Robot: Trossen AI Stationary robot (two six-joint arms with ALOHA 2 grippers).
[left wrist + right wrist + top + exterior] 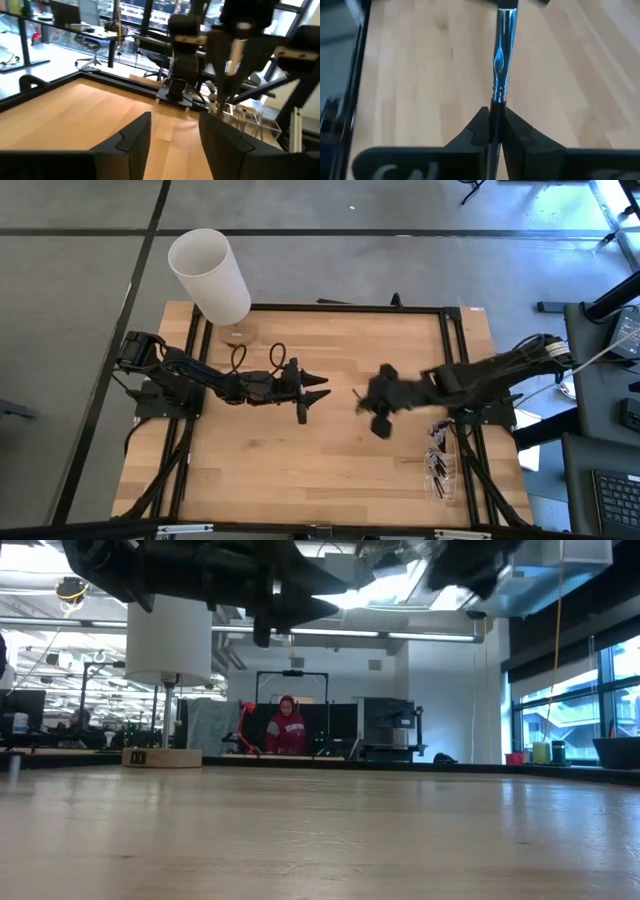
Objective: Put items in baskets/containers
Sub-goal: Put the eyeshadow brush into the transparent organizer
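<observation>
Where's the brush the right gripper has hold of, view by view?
High view: brush pokes left from the right gripper, mid-table.
Low view: not discernible.
Left wrist view: brush hangs from the gripper opposite.
Right wrist view: brush between the shut fingers.
Shared landmark: the clear holder.

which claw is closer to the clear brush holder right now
Right. The right claw hovers mid-table, holding a brush, nearer the clear holder; the left claw is farther away.
</observation>
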